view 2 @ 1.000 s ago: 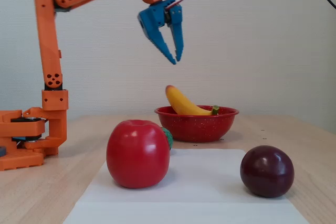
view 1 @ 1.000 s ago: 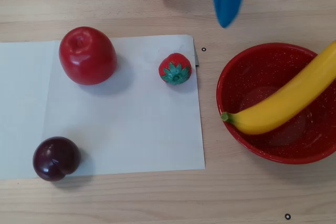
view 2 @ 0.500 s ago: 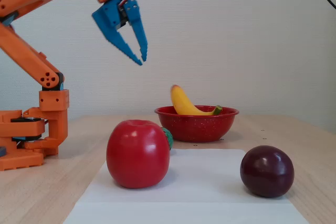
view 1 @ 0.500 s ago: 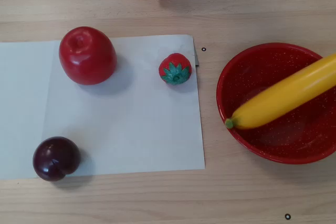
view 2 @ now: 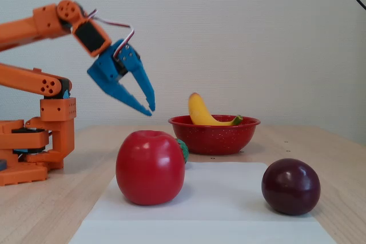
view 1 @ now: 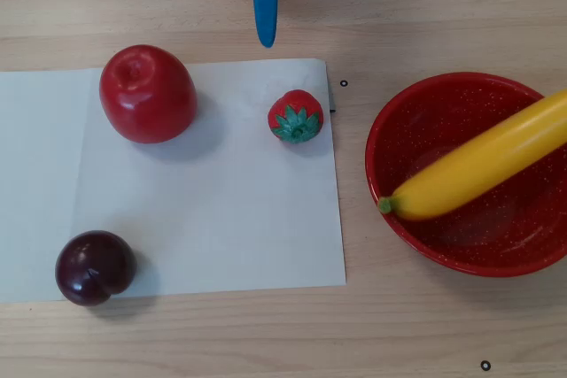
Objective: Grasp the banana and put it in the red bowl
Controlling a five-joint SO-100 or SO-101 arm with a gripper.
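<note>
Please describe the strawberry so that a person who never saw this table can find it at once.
In the overhead view, find the white paper sheet. Near its upper right corner lies the strawberry, right of the apple. It is the smallest fruit, red with a green leafy cap.

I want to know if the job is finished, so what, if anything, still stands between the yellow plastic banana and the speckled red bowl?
Nothing visible does. The glossy yellow plastic banana already rests in the round, white-speckled red bowl, its green stem tip at the rim and its other end sticking up over the far edge. The blue two-finger gripper hangs empty, well apart from it.
</note>
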